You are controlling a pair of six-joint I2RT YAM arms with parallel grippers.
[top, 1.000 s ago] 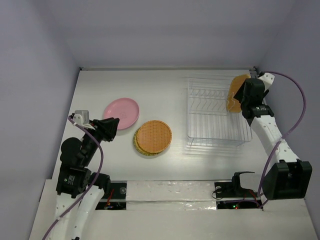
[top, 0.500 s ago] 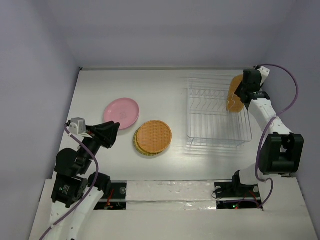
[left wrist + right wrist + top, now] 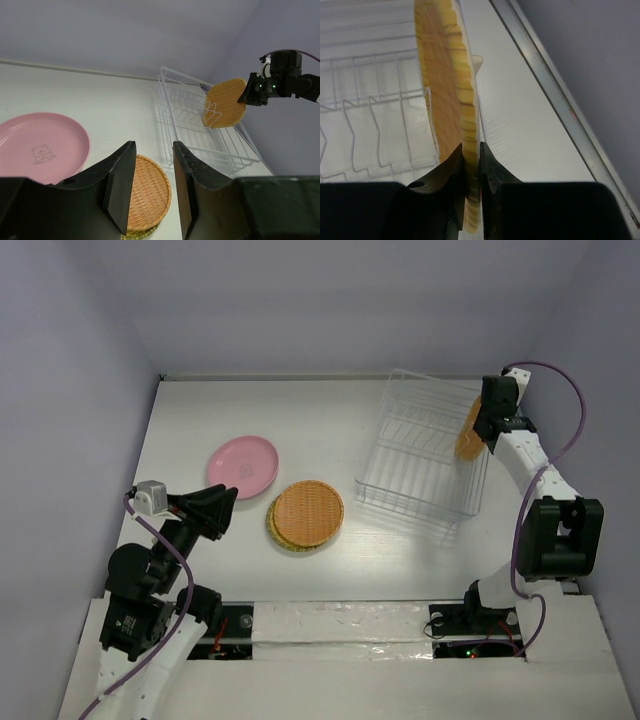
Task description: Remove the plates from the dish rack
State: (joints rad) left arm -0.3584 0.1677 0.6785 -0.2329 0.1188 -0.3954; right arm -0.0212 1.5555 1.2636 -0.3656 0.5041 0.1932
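Observation:
An orange woven plate (image 3: pixel 467 430) (image 3: pixel 223 102) stands on edge at the right end of the white wire dish rack (image 3: pixel 420 455) (image 3: pixel 200 125). My right gripper (image 3: pixel 483 423) (image 3: pixel 471 150) is shut on that plate's rim (image 3: pixel 442 75). The rack (image 3: pixel 365 100) sits skewed and tipped, its right side raised with the plate. A pink plate (image 3: pixel 243 464) (image 3: pixel 35 150) lies flat at the left. Beside it another orange woven plate (image 3: pixel 307 514) (image 3: pixel 147 192) rests on a yellowish one. My left gripper (image 3: pixel 226 502) (image 3: pixel 153 145) hangs open and empty near the pink plate.
The back wall and the right wall stand close to the rack. A metal strip (image 3: pixel 555 95) runs along the table's back edge beside the held plate. The arm bases and a taped front ledge (image 3: pixel 340 625) lie at the near edge.
My right gripper has closed on the orange plate's rim and lifted; the rack has tipped and swung out of square with it. The left arm has drawn back slightly.

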